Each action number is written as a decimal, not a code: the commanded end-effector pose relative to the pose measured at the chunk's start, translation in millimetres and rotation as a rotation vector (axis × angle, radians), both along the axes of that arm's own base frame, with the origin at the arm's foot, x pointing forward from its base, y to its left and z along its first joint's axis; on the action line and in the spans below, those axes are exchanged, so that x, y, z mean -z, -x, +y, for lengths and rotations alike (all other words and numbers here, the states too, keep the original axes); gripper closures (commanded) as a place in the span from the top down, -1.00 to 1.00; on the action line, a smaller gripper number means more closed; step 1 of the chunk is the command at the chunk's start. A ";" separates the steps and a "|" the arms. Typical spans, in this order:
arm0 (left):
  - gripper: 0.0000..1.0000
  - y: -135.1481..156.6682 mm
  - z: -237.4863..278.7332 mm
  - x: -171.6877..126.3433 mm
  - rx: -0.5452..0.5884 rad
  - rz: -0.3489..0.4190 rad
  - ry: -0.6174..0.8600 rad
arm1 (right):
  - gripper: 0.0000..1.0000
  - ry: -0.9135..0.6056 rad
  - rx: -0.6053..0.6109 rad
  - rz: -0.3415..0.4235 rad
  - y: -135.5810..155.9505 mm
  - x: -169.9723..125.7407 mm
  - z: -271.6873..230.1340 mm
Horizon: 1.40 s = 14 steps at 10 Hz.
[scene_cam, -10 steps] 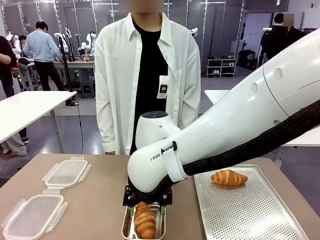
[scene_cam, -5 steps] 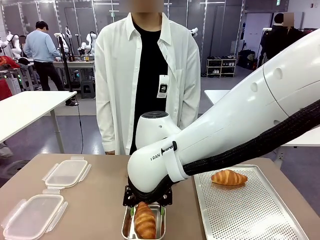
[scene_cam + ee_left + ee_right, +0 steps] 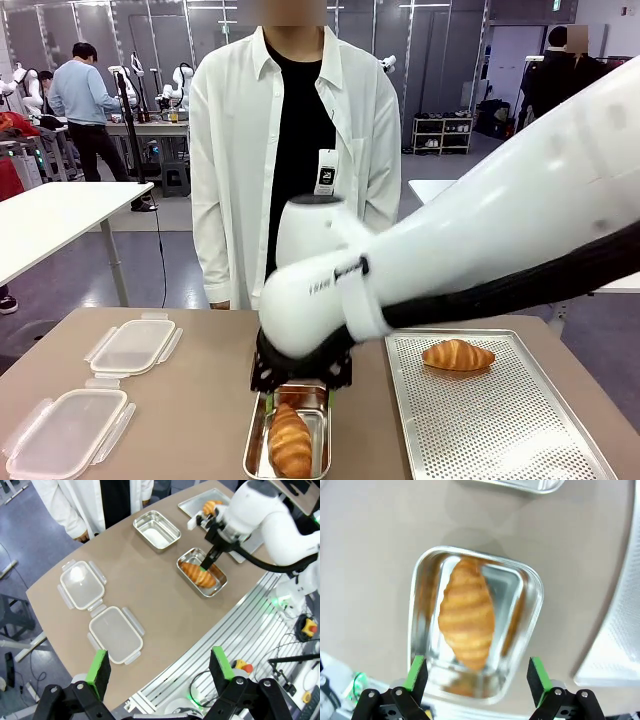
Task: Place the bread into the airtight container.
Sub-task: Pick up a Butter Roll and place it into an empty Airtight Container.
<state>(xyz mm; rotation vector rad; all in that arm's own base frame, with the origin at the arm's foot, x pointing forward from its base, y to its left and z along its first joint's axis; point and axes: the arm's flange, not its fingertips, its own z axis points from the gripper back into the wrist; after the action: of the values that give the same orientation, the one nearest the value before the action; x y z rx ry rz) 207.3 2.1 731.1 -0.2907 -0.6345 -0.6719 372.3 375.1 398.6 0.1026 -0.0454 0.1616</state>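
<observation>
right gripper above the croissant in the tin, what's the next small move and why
Probably lift the right gripper straight up, clear of the metal container. Its jaws stand open and empty and the croissant lies loose inside, so that placement looks done; another croissant waits on the perforated tray.

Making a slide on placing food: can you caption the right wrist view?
Open right pincer hovers above a croissant lying in a steel container on the brown table.
</observation>
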 end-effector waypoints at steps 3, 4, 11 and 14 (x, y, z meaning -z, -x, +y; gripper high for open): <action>1.00 0.0 -1.3 -0.6 0.020 -0.003 0.000 | 1.00 -0.060 -0.086 -0.030 37.4 -128.9 -88.3; 1.00 0.0 -1.3 -0.6 0.020 -0.003 0.000 | 1.00 -0.061 -0.093 -0.046 44.7 -160.4 -113.6; 1.00 0.0 -1.3 -0.6 0.020 -0.003 0.000 | 1.00 -0.097 -0.350 -0.184 22.6 -213.7 -302.9; 1.00 0.0 -1.3 -0.6 0.020 -0.003 0.000 | 1.00 -0.161 -0.372 -0.205 -43.1 -160.8 -332.0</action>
<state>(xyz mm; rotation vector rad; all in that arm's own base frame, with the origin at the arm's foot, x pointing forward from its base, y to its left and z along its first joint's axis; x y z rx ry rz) 207.2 1.9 731.1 -0.2893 -0.6345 -0.6715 397.2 41.6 562.0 0.2155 -0.2284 0.5176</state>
